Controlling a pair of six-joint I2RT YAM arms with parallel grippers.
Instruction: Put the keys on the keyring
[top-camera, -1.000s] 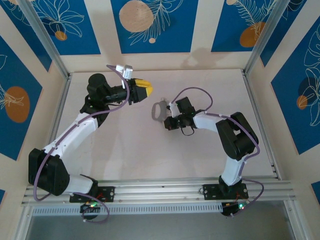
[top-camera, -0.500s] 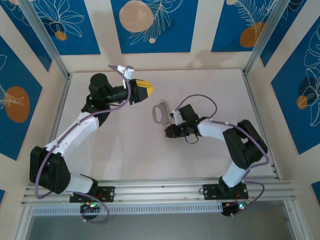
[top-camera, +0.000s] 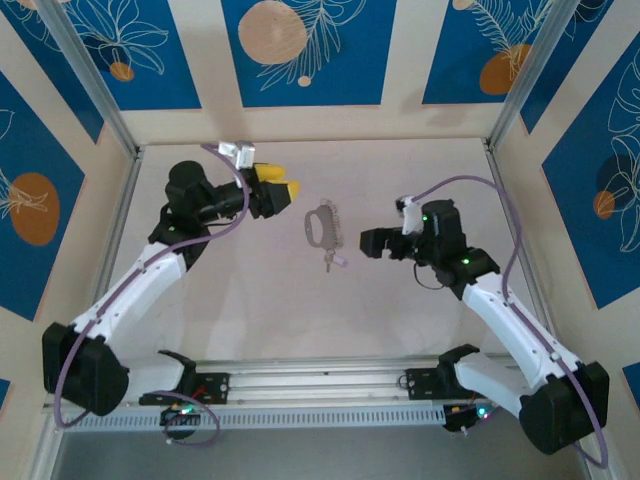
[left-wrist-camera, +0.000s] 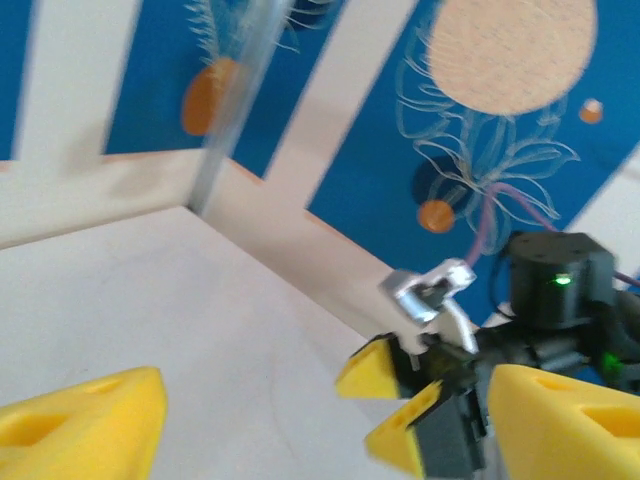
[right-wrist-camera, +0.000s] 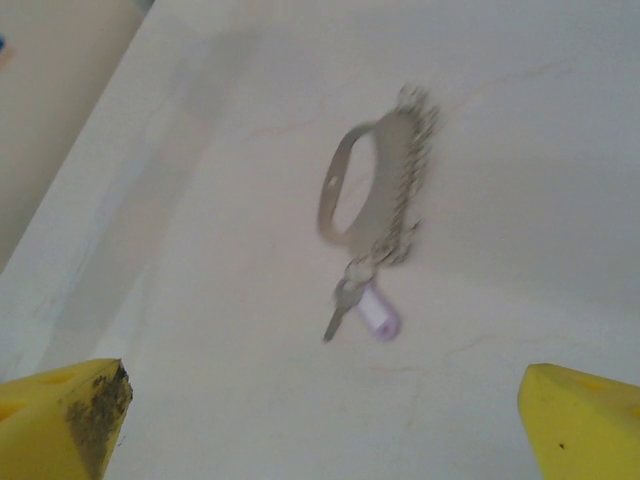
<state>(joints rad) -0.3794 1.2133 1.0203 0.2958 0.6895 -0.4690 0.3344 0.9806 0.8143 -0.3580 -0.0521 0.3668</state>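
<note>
Spotted keyring (top-camera: 320, 224) lying flat near middle of surface (top-camera: 250, 300), between the 2 arms, long axis running roughly near-to-far. Saw ridged, coil-like side facing right arm in top view. Found key (top-camera: 335, 260) at keyring's near end, lilac head angled toward right side, touching or just beside the loop. Could not tell whether threaded on, too small from above.

Logged left gripper (top-camera: 285, 183) up left of keyring, well apart, yellow fingertips aimed toward it. Checked left wrist view: left gripper (left-wrist-camera: 320, 430) with jaws spread wide, 1 yellow finger at each lower corner, nothing between them. Caught right gripper (left-wrist-camera: 385, 405) opposite in same view, its yellow tips parted too.

Logged right gripper (top-camera: 368, 243) right of keyring, near but not touching, pointed at it. Checked right wrist view: right gripper (right-wrist-camera: 320, 420) with jaws wide open, empty, 2 yellow tips at bottom corners. Saw keyring (right-wrist-camera: 375, 190) ahead of and between those tips, clear of both, key (right-wrist-camera: 375, 312) hanging off its nearer end, closer to jaws than loop. Noted blur in that view, so left contact between key and loop as probable only.
</note>
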